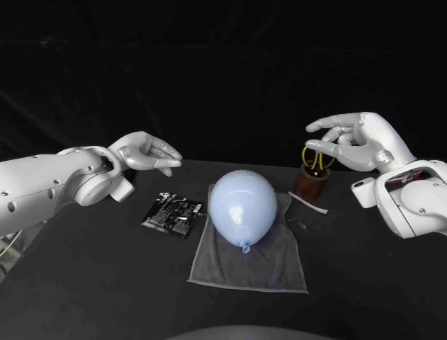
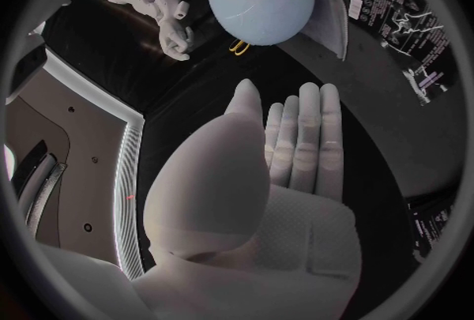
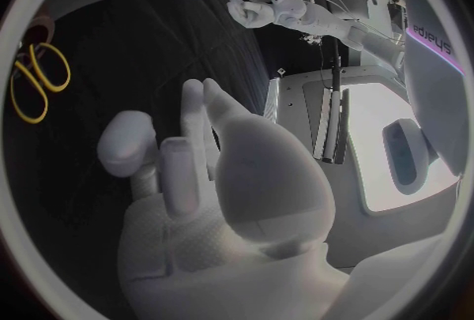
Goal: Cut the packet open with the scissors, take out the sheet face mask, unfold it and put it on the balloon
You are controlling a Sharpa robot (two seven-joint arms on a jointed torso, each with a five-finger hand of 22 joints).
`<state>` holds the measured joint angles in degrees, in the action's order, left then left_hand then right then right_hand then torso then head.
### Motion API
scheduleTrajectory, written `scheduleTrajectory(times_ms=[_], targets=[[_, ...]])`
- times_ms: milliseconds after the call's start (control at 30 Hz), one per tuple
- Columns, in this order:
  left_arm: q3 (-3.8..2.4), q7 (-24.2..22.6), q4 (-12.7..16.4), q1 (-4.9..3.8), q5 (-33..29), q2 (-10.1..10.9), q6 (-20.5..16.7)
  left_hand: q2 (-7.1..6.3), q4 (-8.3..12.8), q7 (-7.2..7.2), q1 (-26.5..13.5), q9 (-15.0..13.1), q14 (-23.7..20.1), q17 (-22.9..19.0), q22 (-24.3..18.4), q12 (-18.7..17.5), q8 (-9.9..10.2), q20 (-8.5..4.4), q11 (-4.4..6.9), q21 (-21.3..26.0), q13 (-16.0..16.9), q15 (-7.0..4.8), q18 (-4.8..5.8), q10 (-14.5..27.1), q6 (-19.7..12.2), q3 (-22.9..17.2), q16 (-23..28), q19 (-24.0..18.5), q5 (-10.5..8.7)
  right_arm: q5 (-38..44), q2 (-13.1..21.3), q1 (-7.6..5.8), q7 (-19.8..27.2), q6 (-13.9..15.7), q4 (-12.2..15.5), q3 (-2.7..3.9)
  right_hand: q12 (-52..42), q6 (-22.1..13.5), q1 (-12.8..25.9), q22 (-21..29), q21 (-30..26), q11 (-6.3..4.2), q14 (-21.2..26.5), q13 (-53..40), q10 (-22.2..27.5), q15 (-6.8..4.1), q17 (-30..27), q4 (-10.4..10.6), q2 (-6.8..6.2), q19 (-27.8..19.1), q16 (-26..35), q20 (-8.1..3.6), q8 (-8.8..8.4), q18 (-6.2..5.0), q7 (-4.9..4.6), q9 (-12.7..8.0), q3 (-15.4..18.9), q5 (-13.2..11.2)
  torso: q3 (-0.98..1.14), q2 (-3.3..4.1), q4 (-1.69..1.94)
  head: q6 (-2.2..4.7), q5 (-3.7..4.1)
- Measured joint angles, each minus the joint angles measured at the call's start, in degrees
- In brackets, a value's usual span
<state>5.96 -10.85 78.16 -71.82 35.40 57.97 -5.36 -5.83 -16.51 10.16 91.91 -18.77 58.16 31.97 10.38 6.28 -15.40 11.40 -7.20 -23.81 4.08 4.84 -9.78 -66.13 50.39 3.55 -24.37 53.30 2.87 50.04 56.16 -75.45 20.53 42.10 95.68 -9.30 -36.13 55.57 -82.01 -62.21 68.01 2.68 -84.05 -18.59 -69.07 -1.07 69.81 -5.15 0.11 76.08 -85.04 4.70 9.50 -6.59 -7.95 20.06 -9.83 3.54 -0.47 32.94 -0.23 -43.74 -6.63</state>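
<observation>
Left hand point(image 1: 146, 154) hovers above the far left part of the black table point(image 1: 91, 283), holding nothing; the left wrist view shows its fingers point(image 2: 301, 130) stretched out side by side. Right hand point(image 1: 356, 140) hangs in the air at the far right, also empty, its fingers loosely bent and spread apart. Just below and to the left of it a brown holder point(image 1: 311, 185) stands upright with the scissors point(image 1: 316, 160) in it, their yellow handles sticking out of the top.

The pale blue balloon point(image 1: 243, 200) lies in the middle of the table on a grey cloth point(image 1: 253, 268), its knot pointing to the near side. The cloth reaches further toward the near edge than the balloon does. The black packet point(image 1: 174, 214) lies flat on the table just left of the balloon, beside the cloth's left edge, uncut as far as can be seen. A thin pale strip point(image 1: 308, 203) lies on the table between the balloon and the holder; what it is cannot be told
</observation>
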Motion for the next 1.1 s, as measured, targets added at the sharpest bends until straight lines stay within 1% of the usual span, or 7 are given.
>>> scheduleTrajectory(times_ms=[233,400,500,633,667,900,1100], targets=[[0.26,0.1,0.6,2.70,8.7,1.1,-0.8,-1.12,0.0,-0.70,-0.1,0.6,-7.8,-3.8,-3.3,-1.6,1.2,3.74,-2.33,6.1,-0.2,2.86,0.97,3.0,-1.8,1.2,6.5,-7.9,0.00,2.1,-1.6,0.84,-2.5,-2.6,2.0,-0.17,-32.7,1.7,4.3,-4.8,3.5,-0.27,0.0,-41.7,-7.4,-0.41,4.7,2.0,-2.55,1.9,-1.6,-0.25,0.85,0.90,0.49,0.8,-4.5,0.1,-0.27,-0.12,0.35,-1.28,-3.50],[0.36,-0.5,0.6,3.97,15.4,1.4,-2.8,-2.73,-0.3,-2.10,0.1,1.1,-12.0,-6.9,-5.3,-2.3,2.4,5.09,-2.80,9.3,-0.3,4.35,0.98,6.3,-3.6,0.9,11.2,-11.2,0.00,3.3,-2.8,1.29,-5.3,-4.6,2.1,-0.27,-36.4,1.1,5.1,-6.2,4.4,0.49,0.0,-44.6,-8.5,-0.39,5.1,3.1,-3.42,2.3,-2.4,-0.27,1.12,0.93,0.29,1.5,-5.9,0.1,-0.37,-0.18,0.47,-1.68,-4.97],[0.77,-1.1,0.4,4.47,19.9,1.1,-4.2,-4.43,-0.2,-2.90,0.3,1.6,-15.0,-9.0,-6.4,-2.3,3.0,5.40,-2.83,11.7,-0.4,5.57,2.81,9.5,-5.0,0.4,14.2,-14.0,0.00,4.1,-3.6,1.54,-7.0,-5.7,2.1,-0.33,-36.9,1.0,5.4,-6.4,4.4,0.58,0.0,-47.9,-8.6,-0.38,5.3,3.2,-3.20,2.3,-2.4,-0.27,1.21,0.94,0.30,1.5,-6.0,-0.1,-0.43,-0.19,0.49,-1.80,-5.60],[1.35,-1.5,-0.1,4.88,26.1,-0.2,-5.4,-7.43,-0.5,-4.08,0.0,2.5,-25.9,-14.7,-7.7,-2.6,4.6,5.40,-0.95,17.1,-0.5,5.74,5.88,15.7,-8.6,3.0,19.3,-27.4,0.00,5.0,-4.2,1.91,-8.7,-6.7,2.0,-0.36,-40.8,0.8,5.4,-6.3,4.4,0.60,0.0,-53.2,-9.7,-0.37,5.3,3.3,-3.20,2.3,-2.4,-0.28,1.35,0.95,0.10,1.6,-6.2,-0.1,-0.43,-0.18,0.47,-1.86,-6.17],[1.44,-1.5,-0.3,4.92,27.6,-0.5,-5.6,-8.52,-0.5,-5.25,-0.1,3.9,-30.2,-16.8,-8.1,-2.6,6.2,5.44,-0.26,18.8,-0.5,5.54,5.89,18.2,-13.1,5.3,20.7,-32.0,0.00,5.2,-4.3,1.99,-9.0,-6.9,2.0,-0.36,-40.9,0.6,5.5,-6.2,4.4,0.57,0.0,-53.2,-10.0,-0.37,5.3,3.4,-3.39,2.3,-2.4,-0.27,1.35,0.96,0.25,1.6,-6.4,-0.1,-0.43,-0.17,0.46,-1.88,-6.29],[2.34,-0.6,-1.3,5.12,38.2,-3.0,-5.7,-11.96,-0.7,-7.28,-1.7,8.4,-44.8,-23.6,-8.8,-4.2,10.7,5.51,4.29,21.9,-2.0,4.44,5.89,43.6,-26.6,9.4,22.6,-41.0,0.00,6.2,-5.0,2.40,-10.9,-8.0,1.6,-0.38,-40.4,0.3,5.6,-5.7,4.0,0.30,0.0,-52.5,-10.5,-0.37,5.2,3.4,-3.50,2.3,-2.4,-0.25,1.35,0.96,-0.03,1.6,-6.6,-0.1,-0.31,-0.03,0.35,-1.96,-6.74],[3.20,1.2,-2.5,5.21,45.4,-4.6,-5.1,-12.24,-0.8,-8.01,-2.8,10.3,-50.0,-26.3,-8.9,-4.5,12.2,5.56,6.06,22.1,-2.5,3.57,5.88,51.9,-32.1,9.4,22.9,-42.5,0.00,6.6,-5.4,2.63,-11.9,-8.6,1.4,-0.38,-39.9,0.2,5.6,-5.4,3.9,0.30,0.0,-52.1,-10.5,-0.36,5.1,3.6,-3.50,2.1,-2.4,-0.05,1.35,0.97,-0.13,1.7,-6.7,-0.1,-0.20,-0.03,0.22,-2.09,-6.83]])
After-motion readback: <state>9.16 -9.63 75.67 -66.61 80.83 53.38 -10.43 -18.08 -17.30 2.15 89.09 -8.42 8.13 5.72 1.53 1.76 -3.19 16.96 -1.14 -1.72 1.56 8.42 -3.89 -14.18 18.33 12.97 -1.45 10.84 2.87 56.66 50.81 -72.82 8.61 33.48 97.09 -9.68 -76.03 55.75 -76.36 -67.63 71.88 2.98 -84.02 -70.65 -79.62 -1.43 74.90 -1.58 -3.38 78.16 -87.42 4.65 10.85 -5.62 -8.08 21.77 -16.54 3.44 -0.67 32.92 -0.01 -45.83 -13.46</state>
